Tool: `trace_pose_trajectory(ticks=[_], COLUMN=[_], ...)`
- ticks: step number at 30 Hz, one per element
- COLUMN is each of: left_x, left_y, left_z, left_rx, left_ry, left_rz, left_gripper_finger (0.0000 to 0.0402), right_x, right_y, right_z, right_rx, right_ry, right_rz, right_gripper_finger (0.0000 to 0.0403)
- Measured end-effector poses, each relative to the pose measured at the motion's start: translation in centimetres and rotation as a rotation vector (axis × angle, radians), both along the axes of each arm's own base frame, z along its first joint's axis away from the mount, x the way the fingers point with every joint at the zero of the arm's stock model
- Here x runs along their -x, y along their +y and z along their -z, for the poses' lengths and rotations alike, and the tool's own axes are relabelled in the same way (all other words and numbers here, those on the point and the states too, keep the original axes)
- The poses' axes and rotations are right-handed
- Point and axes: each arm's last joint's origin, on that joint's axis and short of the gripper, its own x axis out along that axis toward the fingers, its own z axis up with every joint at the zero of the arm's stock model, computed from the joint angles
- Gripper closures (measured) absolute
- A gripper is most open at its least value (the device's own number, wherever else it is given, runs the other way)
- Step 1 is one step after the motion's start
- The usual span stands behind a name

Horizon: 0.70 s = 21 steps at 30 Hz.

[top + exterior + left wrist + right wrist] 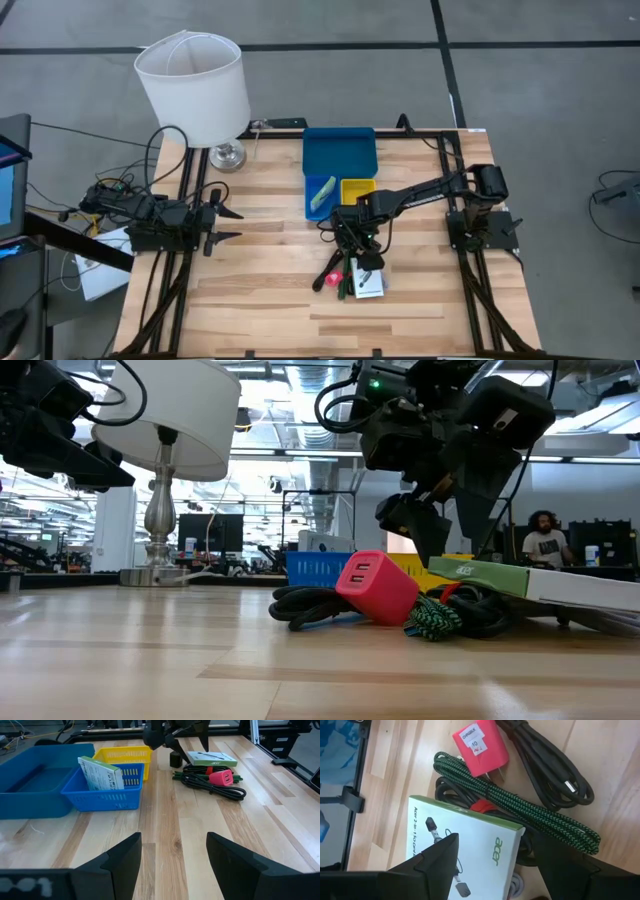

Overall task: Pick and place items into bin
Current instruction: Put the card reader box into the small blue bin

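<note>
Right tool hangs open over the pile of items, right above the white box, beside the bin. I'd drop straight, pinch the box's edges, dodge the cables. Left tool idles open at the counter's left edge.

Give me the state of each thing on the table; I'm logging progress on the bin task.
Left gripper: open, empty, waiting at the table's left side.
Right gripper: open, above the acer box.
Acer box: lying flat on the cables.
Red charger: on the table, unbinned.
Green braided cable: bundled, unbinned.
Small blue tray: holds a pale green packet, leaning.
Yellow tray: contents unclear.
</note>
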Motion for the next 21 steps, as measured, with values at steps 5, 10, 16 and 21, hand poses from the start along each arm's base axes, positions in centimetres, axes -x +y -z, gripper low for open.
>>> trace_pose_trajectory(ticks=[5, 10, 16, 21], left_x=[0.00, 0.00, 0.00, 0.00], left_y=[0.00, 0.00, 0.00, 0.00], left_z=[0.00, 0.00, 0.00, 0.00], left_rx=[0.000, 0.000, 0.000, 0.000], left_ry=[0.000, 0.000, 0.000, 0.000], left_rz=[0.000, 0.000, 0.000, 0.000], left_gripper_finger=[0.0189, 0.0189, 0.0189, 0.0189], right_x=[-0.02, -0.06, -0.01, -0.01], right_y=[0.00, 0.00, 0.44, 0.44], right_z=[0.00, -0.01, 0.00, 0.02], right_rx=[0.001, 0.001, 0.008, 0.018], right_ry=[-0.002, -0.006, -0.007, -0.007], right_rz=[0.000, 0.000, -0.011, -0.007], right_gripper_finger=[0.0154, 0.0154, 0.0154, 0.0154])
